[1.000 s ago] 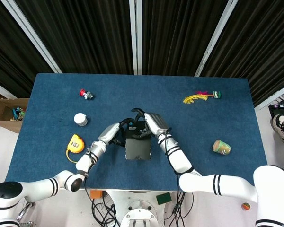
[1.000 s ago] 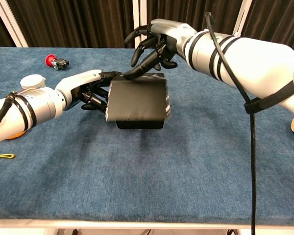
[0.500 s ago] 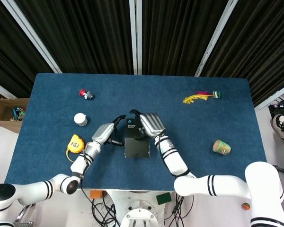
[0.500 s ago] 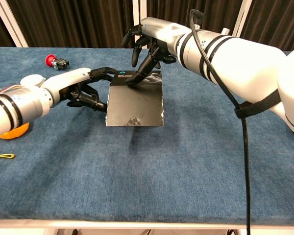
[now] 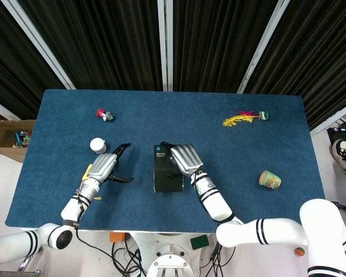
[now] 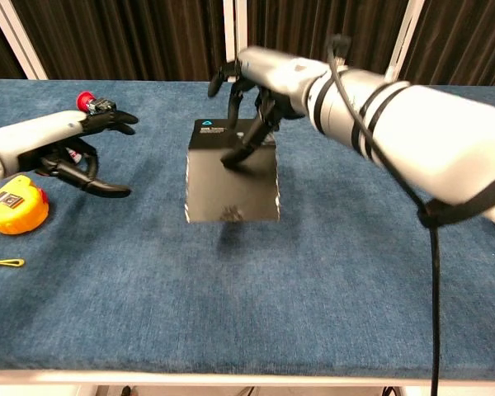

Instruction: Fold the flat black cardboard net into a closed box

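**Left robot hand lets go of folded box**

At frame centre, the black box (image 5: 168, 171) sits closed on the blue surface (image 5: 248, 161). The right robot hand (image 6: 256, 91) presses fingertips on its lid; the left robot hand (image 6: 82, 148), open and empty, has withdrawn leftward, suggesting folding is nearly finished.

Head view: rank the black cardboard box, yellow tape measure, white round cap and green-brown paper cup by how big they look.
1. Black cardboard box, clearly the largest.
2. Green-brown paper cup.
3. White round cap, close to the cup, so that order is unsure.
Yellow tape measure: mostly hidden behind the left hand, so I cannot rank it.
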Available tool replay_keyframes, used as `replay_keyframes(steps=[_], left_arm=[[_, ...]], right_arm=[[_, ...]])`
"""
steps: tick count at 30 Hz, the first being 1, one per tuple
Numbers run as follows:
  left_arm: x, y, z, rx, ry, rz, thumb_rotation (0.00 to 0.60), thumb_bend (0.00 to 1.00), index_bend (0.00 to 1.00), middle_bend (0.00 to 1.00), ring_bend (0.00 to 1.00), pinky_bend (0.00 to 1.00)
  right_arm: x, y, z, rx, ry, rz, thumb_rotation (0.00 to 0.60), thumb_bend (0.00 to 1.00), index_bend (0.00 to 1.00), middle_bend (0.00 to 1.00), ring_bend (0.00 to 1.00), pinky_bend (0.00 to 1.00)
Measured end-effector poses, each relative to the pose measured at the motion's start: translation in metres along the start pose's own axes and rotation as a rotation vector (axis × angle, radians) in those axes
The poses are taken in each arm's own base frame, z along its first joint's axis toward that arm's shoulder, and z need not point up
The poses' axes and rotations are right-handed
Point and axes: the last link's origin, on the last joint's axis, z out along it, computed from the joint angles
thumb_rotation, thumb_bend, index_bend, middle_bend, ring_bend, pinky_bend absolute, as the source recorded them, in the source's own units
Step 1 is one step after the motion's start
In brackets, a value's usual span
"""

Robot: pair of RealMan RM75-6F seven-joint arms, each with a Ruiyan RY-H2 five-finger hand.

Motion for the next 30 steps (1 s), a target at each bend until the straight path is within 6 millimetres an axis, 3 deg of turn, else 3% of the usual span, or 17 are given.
replay_keyframes(steps=[5, 13, 20, 24, 27, 30], left_arm=[[0.013, -0.012, -0.015, 0.024, 0.027, -0.004, 0.424, 0.07, 0.0, 0.07, 0.61, 0.96], [0.027, -0.022, -0.028, 0.025, 0.078, -0.053, 0.424, 0.07, 0.0, 0.07, 0.61, 0.95], [0.034, -0.026, -0.031, 0.017, 0.094, -0.06, 0.423, 0.07, 0.0, 0.07, 0.61, 0.95], [0.039, -0.029, -0.032, 0.019, 0.111, -0.014, 0.424, 0.07, 0.0, 0.07, 0.6, 0.94], [0.047, -0.035, -0.036, 0.03, 0.134, 0.059, 0.436, 0.07, 0.0, 0.1, 0.53, 0.92], [0.061, -0.046, -0.046, 0.058, 0.173, 0.16, 0.541, 0.07, 0.05, 0.12, 0.43, 0.85]], right_arm=[[-0.017, 0.005, -0.001, 0.035, 0.053, -0.143, 0.6, 0.08, 0.38, 0.43, 0.76, 1.0], [-0.039, 0.023, 0.0, 0.139, 0.195, -0.396, 0.6, 0.33, 0.57, 0.55, 0.77, 1.0], [-0.057, 0.044, -0.001, 0.217, 0.279, -0.478, 0.6, 0.35, 0.59, 0.57, 0.77, 1.0], [-0.052, 0.043, -0.006, 0.241, 0.331, -0.445, 0.6, 0.35, 0.58, 0.57, 0.77, 1.0], [-0.041, 0.045, -0.012, 0.246, 0.367, -0.427, 0.6, 0.35, 0.55, 0.57, 0.77, 1.0], [-0.023, 0.052, -0.022, 0.24, 0.406, -0.414, 0.6, 0.36, 0.48, 0.56, 0.76, 1.0]])
